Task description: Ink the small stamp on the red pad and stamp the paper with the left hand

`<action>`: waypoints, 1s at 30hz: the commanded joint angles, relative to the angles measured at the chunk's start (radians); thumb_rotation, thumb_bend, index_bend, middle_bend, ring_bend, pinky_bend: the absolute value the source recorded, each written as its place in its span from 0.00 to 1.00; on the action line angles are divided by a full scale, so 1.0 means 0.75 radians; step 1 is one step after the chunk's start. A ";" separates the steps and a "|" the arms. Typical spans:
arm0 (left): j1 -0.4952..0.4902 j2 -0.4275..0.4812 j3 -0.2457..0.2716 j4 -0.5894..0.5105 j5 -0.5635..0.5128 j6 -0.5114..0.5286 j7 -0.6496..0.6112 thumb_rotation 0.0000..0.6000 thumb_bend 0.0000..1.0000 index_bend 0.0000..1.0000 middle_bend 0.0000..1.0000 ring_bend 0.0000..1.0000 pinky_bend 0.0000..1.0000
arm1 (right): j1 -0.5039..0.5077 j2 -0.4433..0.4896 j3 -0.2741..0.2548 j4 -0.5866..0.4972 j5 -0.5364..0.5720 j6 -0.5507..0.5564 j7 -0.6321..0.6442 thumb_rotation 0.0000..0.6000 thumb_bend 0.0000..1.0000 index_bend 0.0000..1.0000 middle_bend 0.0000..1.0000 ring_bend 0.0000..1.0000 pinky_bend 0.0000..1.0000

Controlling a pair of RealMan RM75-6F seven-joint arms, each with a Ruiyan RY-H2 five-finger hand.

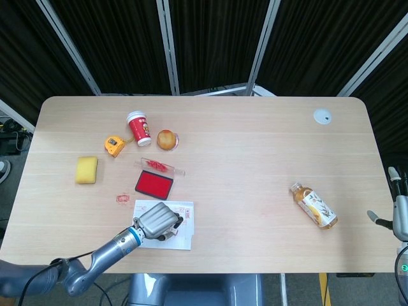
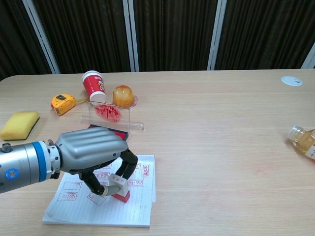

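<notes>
Stamp pinched in left hand, tilted on paper; uneven press risks smudged print toward 3 o'clock edge.

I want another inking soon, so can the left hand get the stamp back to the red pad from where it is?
Probably yes. The left hand holds the small stamp on the paper, and the red pad lies just beyond the paper's far edge with its lid propped up behind it, so nothing seems to block the way.
</notes>
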 commanded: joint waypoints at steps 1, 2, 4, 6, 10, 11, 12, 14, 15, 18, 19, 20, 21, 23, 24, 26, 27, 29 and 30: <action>0.002 -0.007 0.004 0.009 0.011 0.004 -0.012 1.00 0.42 0.62 0.54 0.77 0.81 | 0.000 0.001 0.000 -0.001 -0.001 0.001 0.000 1.00 0.00 0.00 0.00 0.00 0.00; 0.003 -0.008 0.005 0.011 0.015 0.005 -0.017 1.00 0.42 0.62 0.54 0.77 0.81 | 0.000 0.001 0.000 -0.001 -0.001 0.001 0.000 1.00 0.00 0.00 0.00 0.00 0.00; 0.003 -0.010 0.007 0.013 0.019 0.005 -0.022 1.00 0.42 0.62 0.54 0.77 0.81 | 0.000 0.001 0.000 -0.002 -0.002 0.002 0.000 1.00 0.00 0.00 0.00 0.00 0.00; 0.003 -0.012 0.008 0.019 0.029 0.008 -0.026 1.00 0.42 0.62 0.54 0.77 0.81 | -0.001 0.001 -0.001 -0.002 -0.002 0.003 -0.001 1.00 0.00 0.00 0.00 0.00 0.00; 0.005 -0.018 0.011 0.029 0.035 0.010 -0.027 1.00 0.42 0.62 0.54 0.77 0.81 | -0.001 0.001 0.000 -0.002 -0.001 0.003 0.000 1.00 0.00 0.00 0.00 0.00 0.00; 0.006 -0.020 0.011 0.032 0.036 0.011 -0.027 1.00 0.42 0.62 0.55 0.77 0.81 | -0.001 0.001 0.000 -0.002 -0.002 0.003 0.000 1.00 0.00 0.00 0.00 0.00 0.00; 0.006 -0.021 0.012 0.034 0.037 0.011 -0.027 1.00 0.42 0.62 0.55 0.77 0.81 | -0.001 0.001 0.000 -0.002 -0.002 0.003 0.000 1.00 0.00 0.00 0.00 0.00 0.00; 0.006 -0.024 0.013 0.041 0.039 0.010 -0.026 1.00 0.42 0.62 0.55 0.77 0.81 | -0.001 0.001 -0.001 -0.002 -0.002 0.003 0.000 1.00 0.00 0.00 0.00 0.00 0.00; 0.006 -0.026 0.014 0.044 0.039 0.008 -0.026 1.00 0.42 0.62 0.55 0.77 0.81 | 0.000 0.001 -0.001 -0.001 -0.002 0.002 0.000 1.00 0.00 0.00 0.00 0.00 0.00; 0.007 -0.030 0.016 0.051 0.041 0.004 -0.033 1.00 0.42 0.62 0.54 0.77 0.81 | 0.000 0.000 -0.001 0.000 -0.001 0.001 -0.001 1.00 0.00 0.00 0.00 0.00 0.00; 0.009 -0.033 0.017 0.055 0.042 0.005 -0.034 1.00 0.42 0.62 0.55 0.77 0.81 | 0.000 0.000 -0.001 0.000 -0.001 0.001 -0.001 1.00 0.00 0.00 0.00 0.00 0.00; 0.011 -0.037 0.022 0.062 0.044 0.004 -0.037 1.00 0.42 0.62 0.55 0.77 0.81 | 0.000 -0.001 -0.001 0.001 -0.002 0.002 -0.003 1.00 0.00 0.00 0.00 0.00 0.00; 0.013 -0.040 0.025 0.066 0.047 0.004 -0.041 1.00 0.42 0.62 0.55 0.77 0.81 | 0.000 -0.001 -0.002 0.000 -0.002 0.002 -0.004 1.00 0.00 0.00 0.00 0.00 0.00; 0.016 -0.045 0.029 0.078 0.054 0.006 -0.053 1.00 0.42 0.62 0.55 0.77 0.81 | 0.000 -0.002 -0.002 0.000 -0.003 0.003 -0.006 1.00 0.00 0.00 0.00 0.00 0.00; 0.017 -0.047 0.030 0.083 0.057 0.007 -0.058 1.00 0.42 0.62 0.55 0.77 0.81 | 0.000 -0.002 -0.002 0.000 -0.003 0.003 -0.007 1.00 0.00 0.00 0.00 0.00 0.00; 0.018 -0.049 0.030 0.092 0.060 0.009 -0.065 1.00 0.42 0.62 0.55 0.77 0.81 | 0.000 -0.003 -0.002 0.000 -0.002 0.003 -0.008 1.00 0.00 0.00 0.00 0.00 0.00; 0.019 -0.050 0.029 0.095 0.060 0.009 -0.068 1.00 0.42 0.62 0.55 0.77 0.81 | 0.000 -0.003 -0.002 0.000 -0.002 0.003 -0.009 1.00 0.00 0.00 0.00 0.00 0.00; 0.020 -0.050 0.030 0.101 0.061 0.007 -0.076 1.00 0.42 0.62 0.55 0.77 0.81 | 0.000 -0.003 -0.003 0.001 -0.001 0.002 -0.009 1.00 0.00 0.00 0.00 0.00 0.00; 0.019 -0.049 0.030 0.103 0.062 0.005 -0.080 1.00 0.42 0.62 0.55 0.77 0.81 | 0.001 -0.004 -0.002 0.001 -0.001 0.001 -0.011 1.00 0.00 0.00 0.00 0.00 0.00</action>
